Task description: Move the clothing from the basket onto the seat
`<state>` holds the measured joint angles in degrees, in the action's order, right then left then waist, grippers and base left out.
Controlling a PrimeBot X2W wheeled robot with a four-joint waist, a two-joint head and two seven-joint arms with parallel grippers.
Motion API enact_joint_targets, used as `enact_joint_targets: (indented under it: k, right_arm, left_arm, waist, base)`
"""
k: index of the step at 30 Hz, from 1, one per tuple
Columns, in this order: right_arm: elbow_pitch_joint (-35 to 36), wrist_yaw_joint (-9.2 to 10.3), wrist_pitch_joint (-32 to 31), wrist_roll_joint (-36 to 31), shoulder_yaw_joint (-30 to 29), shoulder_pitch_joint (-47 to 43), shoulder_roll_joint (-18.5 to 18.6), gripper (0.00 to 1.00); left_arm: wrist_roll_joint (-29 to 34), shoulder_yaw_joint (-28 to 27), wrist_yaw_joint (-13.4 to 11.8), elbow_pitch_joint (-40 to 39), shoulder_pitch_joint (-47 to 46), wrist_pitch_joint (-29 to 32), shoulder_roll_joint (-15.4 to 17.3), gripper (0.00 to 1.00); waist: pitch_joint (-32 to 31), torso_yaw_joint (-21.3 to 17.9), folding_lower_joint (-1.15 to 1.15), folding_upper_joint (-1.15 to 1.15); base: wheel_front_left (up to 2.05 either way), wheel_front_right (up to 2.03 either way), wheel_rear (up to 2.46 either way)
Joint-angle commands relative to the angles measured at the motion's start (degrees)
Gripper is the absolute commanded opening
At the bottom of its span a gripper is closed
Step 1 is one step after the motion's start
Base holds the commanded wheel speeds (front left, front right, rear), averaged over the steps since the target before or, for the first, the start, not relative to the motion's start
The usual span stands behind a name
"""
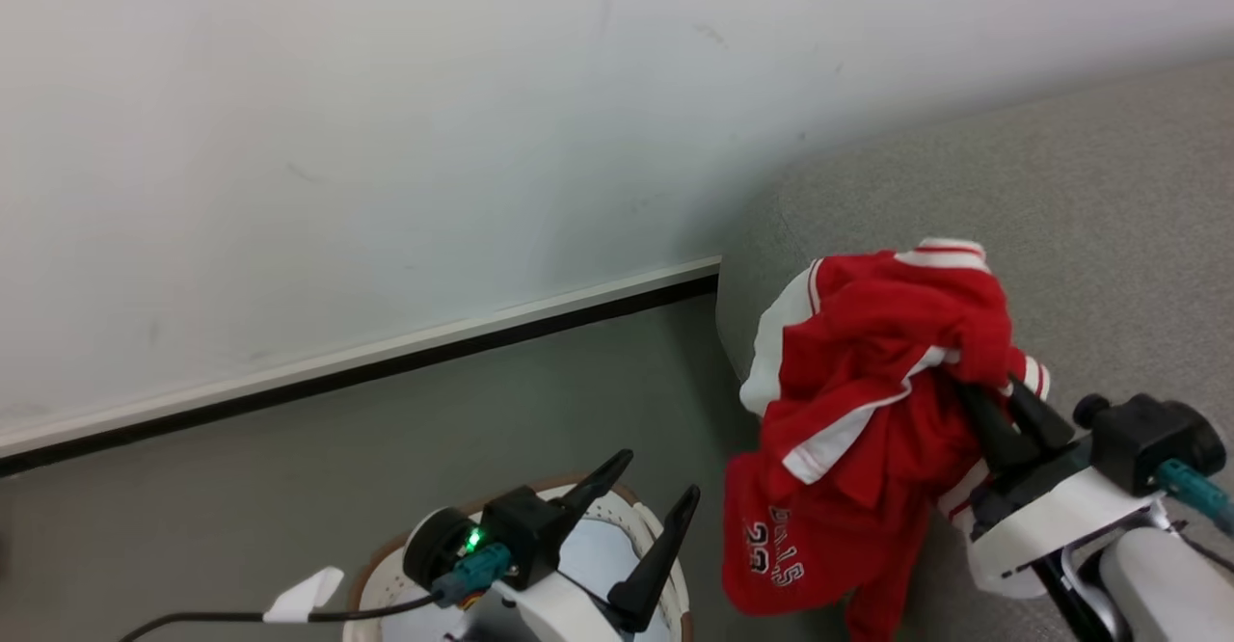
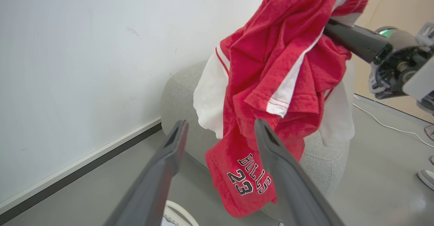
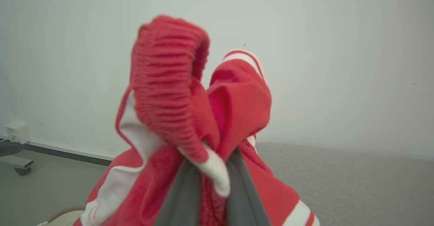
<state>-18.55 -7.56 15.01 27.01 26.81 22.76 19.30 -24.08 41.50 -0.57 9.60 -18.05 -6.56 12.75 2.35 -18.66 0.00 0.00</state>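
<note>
I hold the clothing (image 1: 868, 382) pinched in my right gripper (image 1: 993, 401), at the seat (image 1: 1060, 189) corner.
Head view: seat lies ahead-right of it; left gripper (image 1: 659, 473) wide over the basket (image 1: 631, 517). Left wrist view: clothing hangs lengthwise downward. Right wrist view: seat lies beyond the clothing.

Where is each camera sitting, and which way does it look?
Head view: on the head, looking down at floor, wall and grey sofa; shows open left pincer by the basket, right pincer shut on red Bulls clothing.
Left wrist view: on the left wrist, facing clothing and sofa; its own fingers show.
Right wrist view: on the right wrist, facing the wall; its fingers clamp the clothing.
All three share the clothing.
</note>
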Motion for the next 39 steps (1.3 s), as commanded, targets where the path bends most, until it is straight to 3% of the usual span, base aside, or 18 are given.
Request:
enact_joint_targets:
  k: [1,10,17,26,33,39]
  right_arm:
    - [0.2,0.14,0.2,-0.7,-1.4,1.8,0.1,0.00]
    - [-0.7,0.14,-0.9,-3.6,-12.4,14.3,1.9,0.00]
    - [-3.0,0.14,-4.4,-4.9,-20.7,28.7,6.5,0.00]
    - [-8.8,0.14,-9.9,-8.3,-29.4,45.3,13.6,0.00]
    - [-19.2,0.14,-11.3,-14.3,-35.0,48.1,16.5,0.00]
    - [-30.5,0.14,-9.1,-19.5,-45.0,43.7,14.3,0.00]
  left_arm:
    - [1.0,0.0,-0.1,-0.3,-0.9,0.0,0.2,1.00]
    - [3.4,-0.1,1.1,-2.7,-8.6,1.4,1.6,1.00]
    - [5.1,-0.7,2.4,-3.7,-16.1,2.0,1.9,1.00]
    - [6.3,-1.1,3.0,-4.1,-22.0,0.9,1.0,1.00]
    - [6.6,-0.7,2.7,-4.9,-23.1,1.0,0.7,1.00]
    - [6.7,-0.5,2.2,-5.7,-22.9,1.4,1.2,1.00]
  waist:
    - [1.5,0.5,0.00,0.00]
    - [14.1,4.6,0.00,0.00]
    - [23.0,7.5,0.00,0.00]
    - [28.8,10.0,0.00,0.00]
    - [32.4,11.8,0.00,0.00]
    - [35.6,13.2,0.00,0.00]
  base:
    - [0.00,0.00,0.00]
    - [0.00,0.00,0.00]
    - [0.00,0.00,0.00]
    - [0.00,0.00,0.00]
    - [0.00,0.00,0.00]
    - [0.00,0.00,0.00]
